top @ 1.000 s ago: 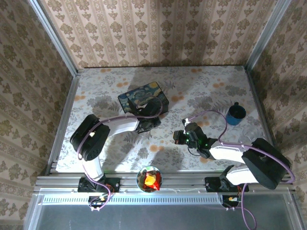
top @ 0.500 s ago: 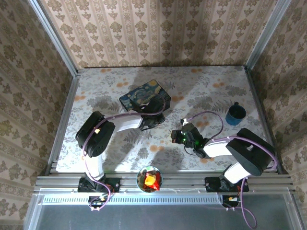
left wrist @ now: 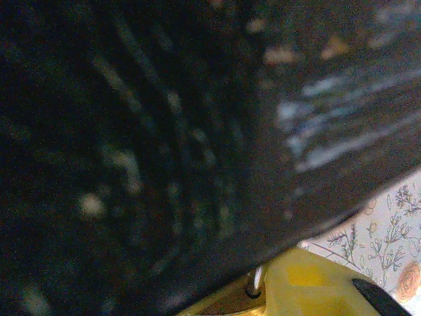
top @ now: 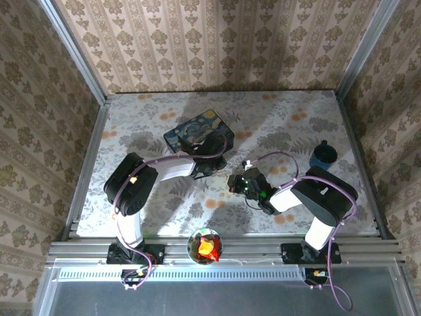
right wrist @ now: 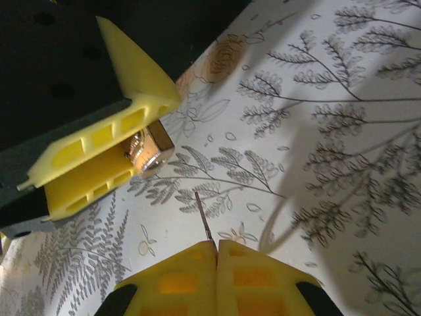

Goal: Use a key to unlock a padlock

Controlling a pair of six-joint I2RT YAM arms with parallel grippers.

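Right wrist: pinched key (right wrist: 204, 220) sits near clamped padlock (right wrist: 152, 153).

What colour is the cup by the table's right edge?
Dark blue; the cup shows best in the top external view.

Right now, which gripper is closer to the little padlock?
Left. The left gripper is clamped on the padlock itself; the right gripper, pinching a thin key, sits a short gap away with the key tip pointing toward it.

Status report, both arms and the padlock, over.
Left fingers shut on padlock. Right fingers shut on key, tip short of lock. Blue box close beside left fingers.
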